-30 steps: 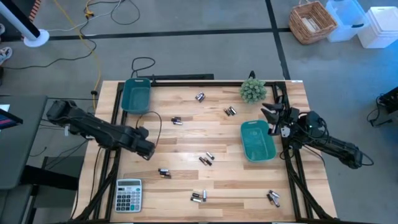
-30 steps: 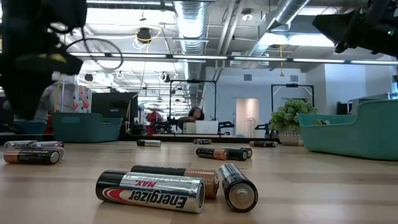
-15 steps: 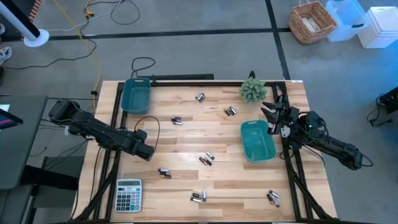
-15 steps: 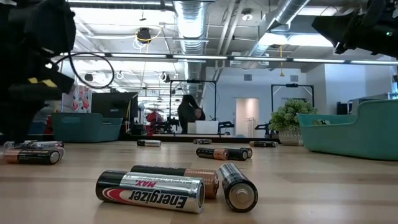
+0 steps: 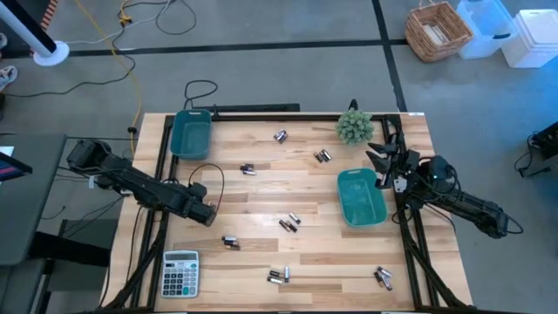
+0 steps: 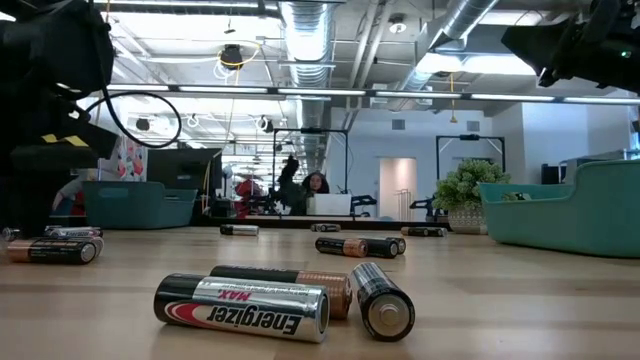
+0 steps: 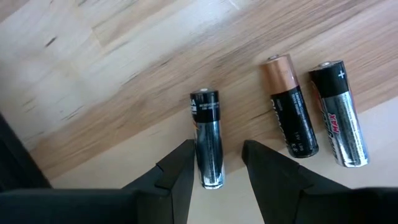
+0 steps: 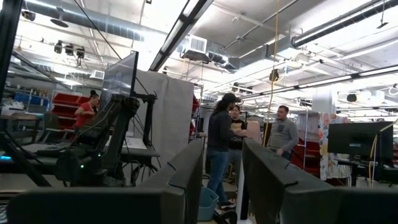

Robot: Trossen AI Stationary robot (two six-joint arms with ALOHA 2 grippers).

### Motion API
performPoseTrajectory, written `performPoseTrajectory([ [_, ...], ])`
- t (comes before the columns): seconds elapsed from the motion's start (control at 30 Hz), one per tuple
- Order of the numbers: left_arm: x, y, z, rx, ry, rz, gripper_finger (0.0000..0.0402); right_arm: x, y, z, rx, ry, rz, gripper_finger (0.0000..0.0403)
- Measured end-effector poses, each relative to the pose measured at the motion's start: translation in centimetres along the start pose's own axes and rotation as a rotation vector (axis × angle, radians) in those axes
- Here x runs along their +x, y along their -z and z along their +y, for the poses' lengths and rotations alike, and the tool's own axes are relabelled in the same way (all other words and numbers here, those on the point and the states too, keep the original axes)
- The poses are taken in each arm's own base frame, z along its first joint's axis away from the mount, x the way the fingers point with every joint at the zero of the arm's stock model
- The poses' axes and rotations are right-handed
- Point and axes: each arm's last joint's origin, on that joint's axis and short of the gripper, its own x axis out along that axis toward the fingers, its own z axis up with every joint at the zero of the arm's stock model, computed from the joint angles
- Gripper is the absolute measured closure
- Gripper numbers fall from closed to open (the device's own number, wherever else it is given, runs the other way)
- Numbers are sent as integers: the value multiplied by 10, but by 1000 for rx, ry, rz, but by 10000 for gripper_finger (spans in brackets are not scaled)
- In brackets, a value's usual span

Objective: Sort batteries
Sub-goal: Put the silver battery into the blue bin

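Directly between the left end effector [image 7: 214, 168]'s parted fingers lies a dark battery [image 7: 207, 137], its long axis running along them. That end effector holds nothing and is nearer; the right end effector [image 5: 380, 166] waits, part-open and holding nothing, beside the teal bin [image 5: 361, 199].

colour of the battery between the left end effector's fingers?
Black and silver battery, clearest in the left wrist view.

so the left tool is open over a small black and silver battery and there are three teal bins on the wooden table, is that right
Not quite. The high view shows two teal plastic bins, not three: one at the table's far left corner and one near the right edge. The rest holds: the left tool is open over the small black and silver battery on the wooden table.
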Motion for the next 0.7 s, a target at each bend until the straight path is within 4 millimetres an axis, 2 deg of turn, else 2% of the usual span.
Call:
performPoseTrajectory([
  [0.2, 0, 0, 0, -1, -4, 0, 276, 0, 0, 0, 0, 0, 0, 275],
  [0.47, 1, 0, 1, 0, -6, 1, 358, 0, 0, 0, 0, 0, 0, 275],
  [0.7, 1, 0, 1, 20, -11, 3, 360, 0, 0, 0, 0, 0, -1, 275],
])
